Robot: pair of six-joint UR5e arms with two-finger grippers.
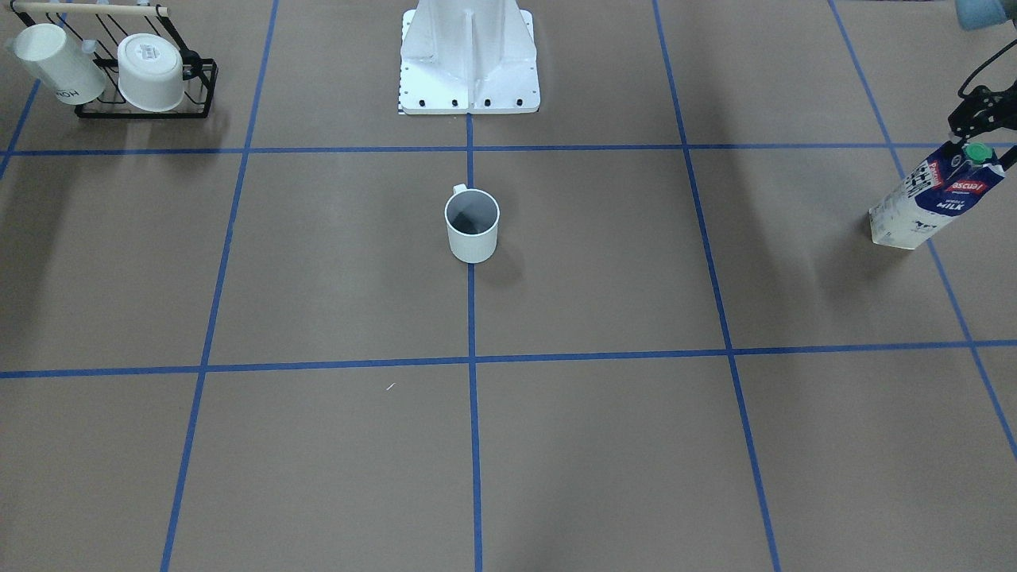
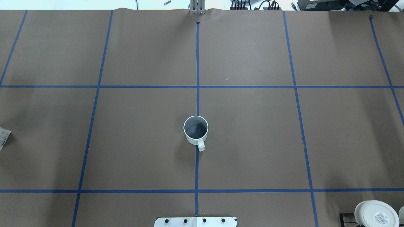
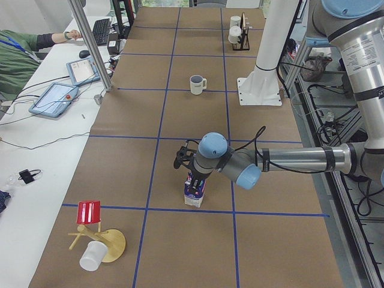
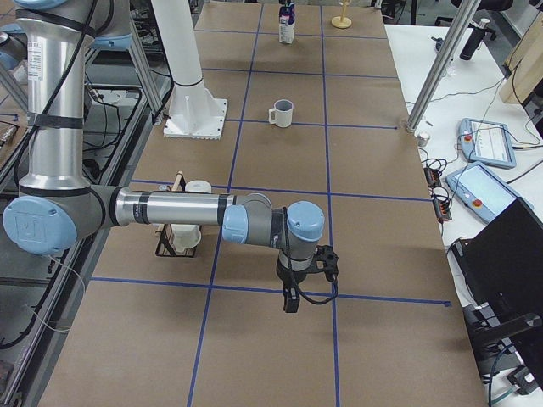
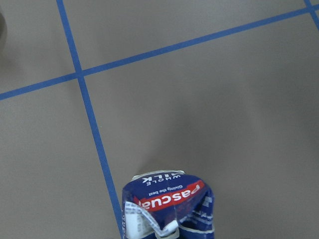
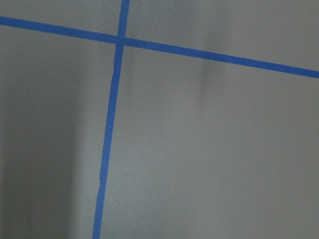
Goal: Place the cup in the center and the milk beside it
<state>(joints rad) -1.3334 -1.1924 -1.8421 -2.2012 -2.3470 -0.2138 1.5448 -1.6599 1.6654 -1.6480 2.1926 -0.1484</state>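
Note:
The cup stands upright on the blue tape line at the center of the brown surface, handle toward the robot base; it also shows in the overhead view. The milk stands on the table far out on my left side, green cap up; it fills the bottom of the left wrist view. My left gripper sits over the carton's top with a finger on either side; I cannot tell if it presses on it. My right gripper hangs low over bare table far from both; it is open.
A black wire rack holding two other white cups stands near the robot's right side. The white robot base is behind the cup. A wooden stand with a white cup and a red box lie beyond the milk.

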